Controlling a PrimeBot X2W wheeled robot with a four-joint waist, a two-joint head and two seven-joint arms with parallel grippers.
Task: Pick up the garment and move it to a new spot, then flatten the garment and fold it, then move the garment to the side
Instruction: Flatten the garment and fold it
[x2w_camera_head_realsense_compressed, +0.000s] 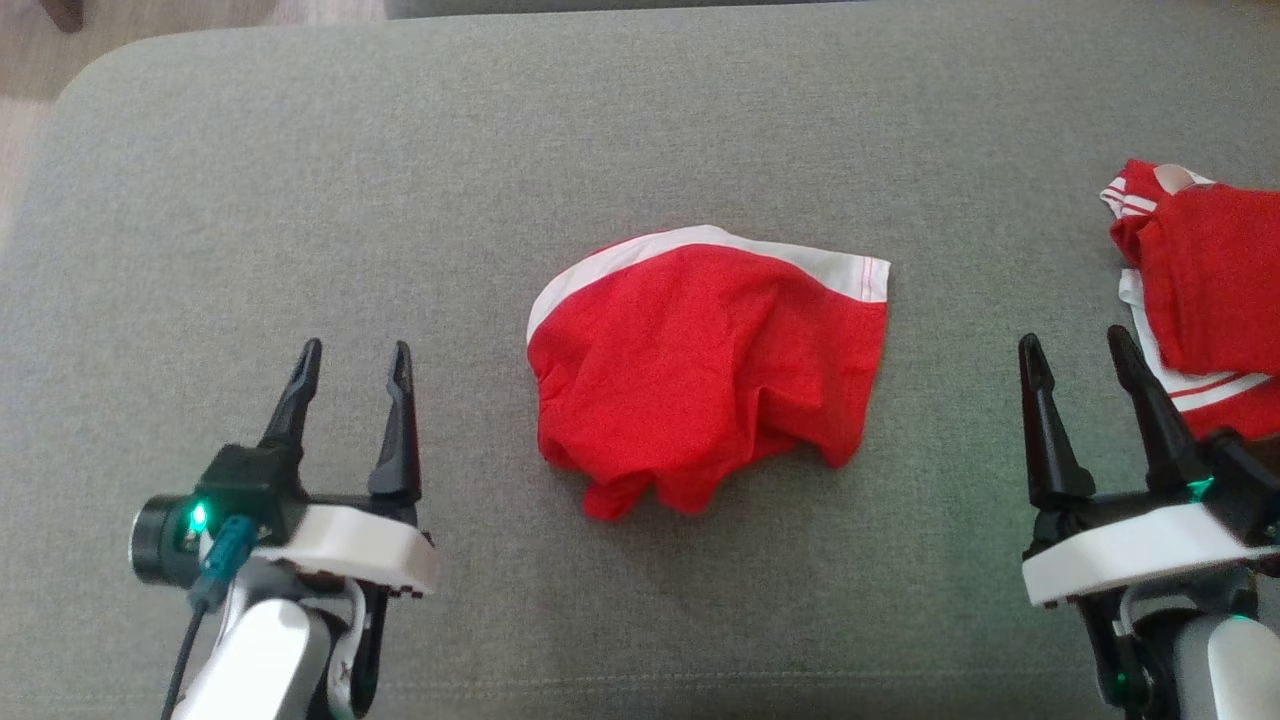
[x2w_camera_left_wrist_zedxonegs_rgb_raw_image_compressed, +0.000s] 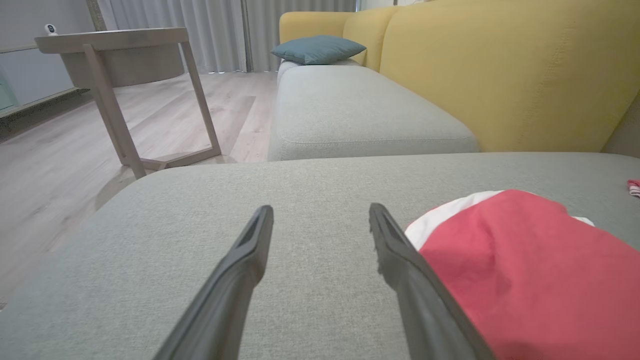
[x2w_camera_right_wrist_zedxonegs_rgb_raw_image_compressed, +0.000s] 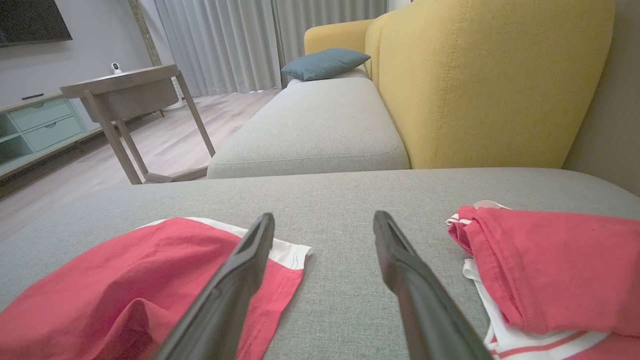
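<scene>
Garment (x2w_camera_head_realsense_compressed: 700, 370), red with white band, crumpled: laid at the centre of grey cushion (x2w_camera_head_realsense_compressed: 300, 180), band turned toward 12 o'clock. Left gripper (x2w_camera_head_realsense_compressed: 356, 347): set at 9 o'clock of the garment, apart from it, jaws parted and empty. Right gripper (x2w_camera_head_realsense_compressed: 1073, 337): set at 3 o'clock, jaws parted and empty. Clothing pile (x2w_camera_head_realsense_compressed: 1210, 290), red and white: placed farther out at 3 o'clock, just beside the right gripper.

Soft even daylight; faint shadows; sharp
</scene>
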